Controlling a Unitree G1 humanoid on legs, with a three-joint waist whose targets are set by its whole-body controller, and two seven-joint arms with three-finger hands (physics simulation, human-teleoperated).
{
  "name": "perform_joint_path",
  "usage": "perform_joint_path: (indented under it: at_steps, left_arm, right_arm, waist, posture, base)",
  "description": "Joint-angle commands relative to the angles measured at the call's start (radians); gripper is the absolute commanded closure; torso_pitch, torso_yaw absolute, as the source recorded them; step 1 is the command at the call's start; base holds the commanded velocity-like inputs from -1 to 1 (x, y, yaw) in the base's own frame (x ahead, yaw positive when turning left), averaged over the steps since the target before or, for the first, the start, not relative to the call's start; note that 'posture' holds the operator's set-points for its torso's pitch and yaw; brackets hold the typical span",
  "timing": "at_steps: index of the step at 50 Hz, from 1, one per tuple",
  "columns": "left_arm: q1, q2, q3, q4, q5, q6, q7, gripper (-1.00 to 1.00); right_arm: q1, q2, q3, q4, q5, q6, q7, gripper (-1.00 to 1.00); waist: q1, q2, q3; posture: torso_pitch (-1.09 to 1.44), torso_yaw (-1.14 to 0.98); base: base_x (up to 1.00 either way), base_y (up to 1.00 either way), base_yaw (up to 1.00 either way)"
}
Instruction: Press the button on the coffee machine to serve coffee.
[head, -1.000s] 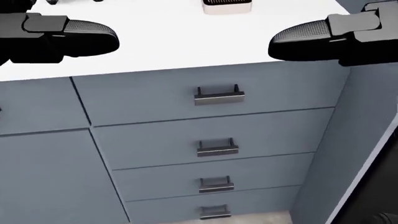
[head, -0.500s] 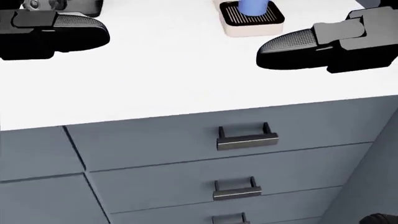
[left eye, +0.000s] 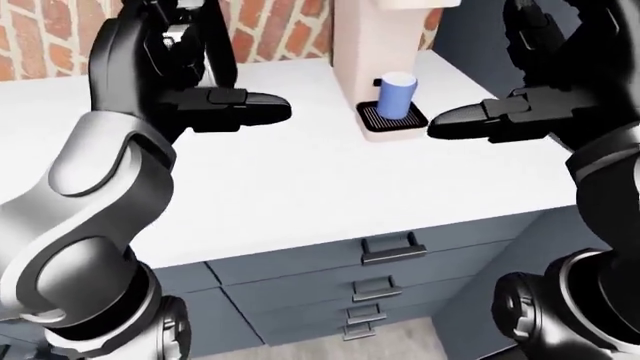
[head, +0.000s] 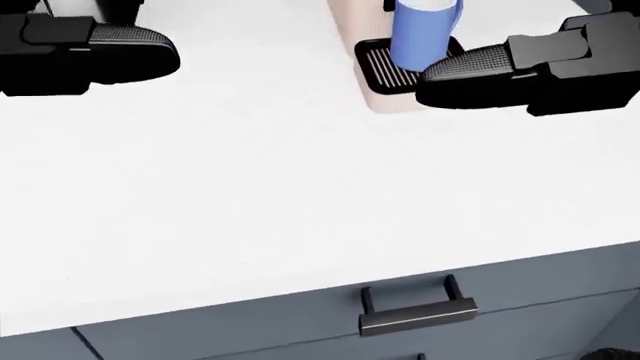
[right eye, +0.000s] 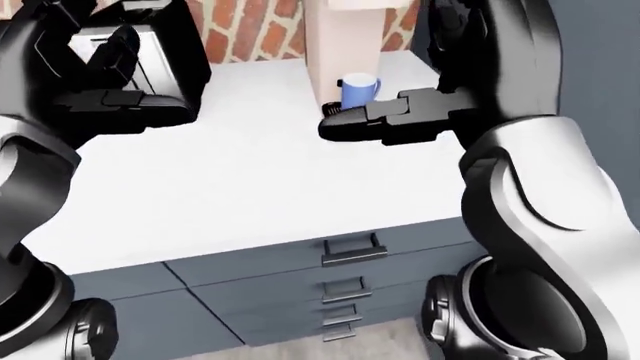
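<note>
Beige coffee machine (left eye: 378, 52) stood upright on white counter (left eye: 300, 180) against brick wall (left eye: 40, 37), top cut off by left-eye view's upper edge. Blue mug (left eye: 397, 96) sat upright on its black drip grate (left eye: 392, 117). Button not visible.

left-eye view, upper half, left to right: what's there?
left hand → coffee machine → blue mug on its drip tray → right hand

In the head view a blue mug (head: 422, 34) stands on the coffee machine's black drip grille (head: 385, 69), just left of the right hand's fingers (head: 470, 75). The left hand's fingers (head: 120, 52) hover well apart over the white counter (head: 250, 187).
</note>
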Motion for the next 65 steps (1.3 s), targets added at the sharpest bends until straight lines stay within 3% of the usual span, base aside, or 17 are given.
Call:
perform_joint_path:
  at_steps: [1, 4, 6, 10, 11, 23, 27, 31, 34, 36, 37, 38, 43, 52, 59, 64, 65]
  left_arm:
    - [-0.021, 0.007, 0.007, -0.011, -0.003, -0.017, 0.001, -1.00]
    - [-0.019, 0.009, 0.007, -0.011, -0.004, -0.021, 0.001, -1.00]
    - [-0.021, 0.009, 0.008, -0.011, -0.005, -0.019, 0.002, -1.00]
    - [-0.024, 0.008, 0.006, -0.008, -0.005, -0.020, 0.004, -1.00]
    - [-0.025, 0.009, 0.005, -0.007, -0.004, -0.021, 0.004, -1.00]
    - [-0.027, 0.009, 0.005, -0.009, -0.006, -0.017, 0.006, -1.00]
    - [-0.023, 0.010, 0.006, -0.010, -0.005, -0.019, 0.005, -1.00]
    - [-0.024, 0.010, 0.005, -0.009, -0.004, -0.021, 0.004, -1.00]
    - [-0.021, 0.010, 0.004, -0.006, 0.000, -0.024, 0.000, -1.00]
    - [-0.027, 0.010, 0.009, -0.008, -0.005, -0.017, 0.004, -1.00]
    - [-0.028, 0.010, 0.009, -0.007, -0.006, -0.016, 0.005, -1.00]
    - [-0.027, 0.010, 0.008, -0.007, -0.006, -0.017, 0.005, -1.00]
    - [-0.027, 0.012, 0.009, -0.008, -0.009, -0.016, 0.008, -1.00]
    - [-0.022, 0.012, 0.004, -0.002, -0.002, -0.027, 0.005, -1.00]
    - [-0.014, 0.008, 0.003, 0.003, 0.007, -0.036, 0.003, -1.00]
    - [-0.010, -0.001, 0.003, 0.013, 0.010, -0.048, 0.007, -1.00]
    - [-0.009, -0.001, 0.001, 0.014, 0.011, -0.051, 0.006, -1.00]
  right_arm:
    - [-0.023, -0.009, -0.001, -0.005, -0.001, -0.019, -0.009, -1.00]
    - [-0.042, -0.001, 0.002, -0.013, 0.009, 0.012, -0.015, -1.00]
    - [-0.044, 0.002, -0.008, -0.007, 0.011, -0.011, -0.018, -1.00]
    - [-0.040, -0.002, -0.008, -0.005, 0.019, -0.015, -0.024, -1.00]
    - [-0.044, -0.003, -0.008, -0.004, 0.022, -0.012, -0.027, -1.00]
    - [-0.032, -0.017, -0.002, -0.003, 0.042, -0.027, -0.046, -1.00]
    - [-0.037, -0.018, -0.005, -0.005, 0.048, -0.024, -0.052, -1.00]
    - [-0.035, -0.025, -0.002, -0.003, 0.057, -0.029, -0.059, -1.00]
    - [-0.035, -0.021, -0.003, 0.001, 0.060, -0.035, -0.066, -1.00]
    - [-0.040, -0.023, -0.007, 0.001, 0.065, -0.034, -0.071, -1.00]
    - [-0.037, -0.023, -0.007, 0.003, 0.066, -0.038, -0.072, -1.00]
    - [-0.036, -0.026, -0.004, 0.003, 0.068, -0.038, -0.074, -1.00]
    - [-0.040, -0.030, 0.003, -0.002, 0.074, -0.022, -0.079, -1.00]
    - [-0.032, -0.036, 0.005, 0.004, 0.075, -0.039, -0.081, -1.00]
    - [-0.047, -0.039, -0.002, 0.004, 0.076, -0.017, -0.090, -1.00]
    - [-0.047, -0.040, -0.006, 0.005, 0.075, -0.014, -0.092, -1.00]
    - [-0.046, -0.039, -0.005, 0.004, 0.076, -0.014, -0.092, -1.00]
  waist:
    - [0.006, 0.005, -0.019]
    - [0.006, -0.013, -0.093]
    - [-0.002, -0.030, -0.062]
    - [-0.017, 0.033, -0.033]
    - [-0.022, 0.058, -0.035]
    - [-0.004, 0.017, -0.048]
    - [0.006, 0.074, -0.072]
    - [0.031, 0.040, -0.041]
    - [-0.007, 0.025, -0.068]
    - [-0.029, -0.036, -0.109]
    - [-0.030, -0.010, -0.041]
    - [-0.017, -0.015, -0.034]
    - [0.009, -0.031, -0.073]
    - [-0.006, 0.007, -0.013]
    - [-0.020, 0.041, 0.000]
    - [-0.034, 0.112, -0.002]
    - [-0.034, 0.091, -0.014]
  posture:
    - [0.00, 0.00]
    - [0.00, 0.00]
    - [0.00, 0.00]
    - [0.00, 0.00]
    - [0.00, 0.00]
    - [0.00, 0.00]
    - [0.00, 0.00]
    - [0.00, 0.00]
    - [0.00, 0.00]
    - [0.00, 0.00]
    - [0.00, 0.00]
    - [0.00, 0.00]
    - [0.00, 0.00]
    - [0.00, 0.00]
    - [0.00, 0.00]
    - [0.00, 0.00]
    - [0.00, 0.00]
  base:
    - [0.00, 0.00, 0.00]
    - [-0.64, 0.00, 0.00]
    - [-0.50, 0.00, 0.00]
    - [0.00, 0.00, 0.00]
    - [0.00, 0.00, 0.00]
    - [0.00, 0.00, 0.00]
    - [-0.22, 0.00, 0.83]
    - [-0.15, 0.00, 0.41]
    - [-0.49, 0.00, 1.00]
    - [-0.23, 0.00, 0.36]
    - [0.00, 0.00, 0.00]
    - [0.00, 0.00, 0.00]
    - [-0.25, 0.00, 0.70]
    - [-0.11, 0.00, 0.27]
    - [0.00, 0.00, 0.00]
    - [0.00, 0.00, 0.00]
    - [0.00, 0.00, 0.00]
